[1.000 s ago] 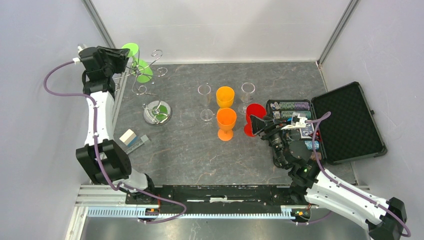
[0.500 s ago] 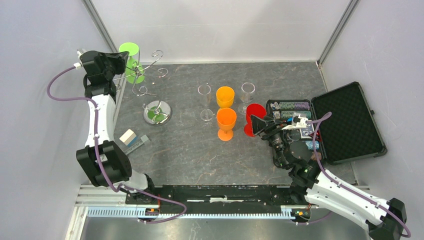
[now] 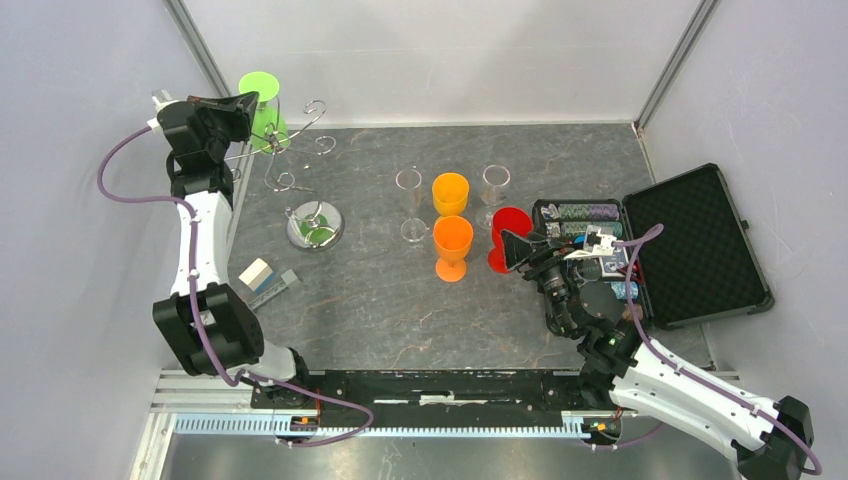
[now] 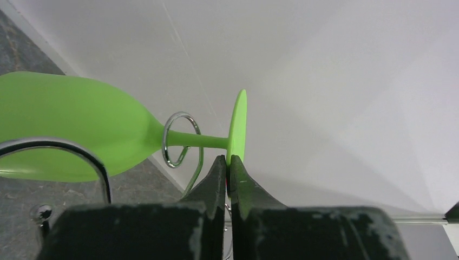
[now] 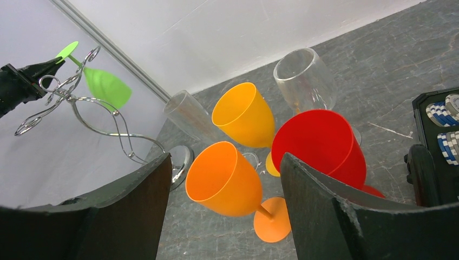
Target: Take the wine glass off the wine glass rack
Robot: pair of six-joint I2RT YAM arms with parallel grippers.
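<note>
Only the left wrist camera gives the grip plainly: the left gripper (image 4: 228,162) has its two black fingers pinched together on the lower edge of the green wine glass's (image 4: 81,135) round foot, and the stem runs through a wire loop of the wine glass rack (image 4: 178,142). From overhead the same glass sits in the upper left of the frame, partly hidden by that gripper, with the rack's shiny base lower down on the grey table (image 3: 380,310). The right wrist camera shows the right gripper (image 5: 224,162) with its jaws wide apart and holding nothing. Close in front of them are two orange goblets (image 5: 222,173), a red goblet (image 5: 319,141) and two clear glasses (image 5: 303,78). Poker chips (image 5: 441,114) show at the right edge. Only the overhead view takes in the whole open black case (image 3: 700,240).
</note>
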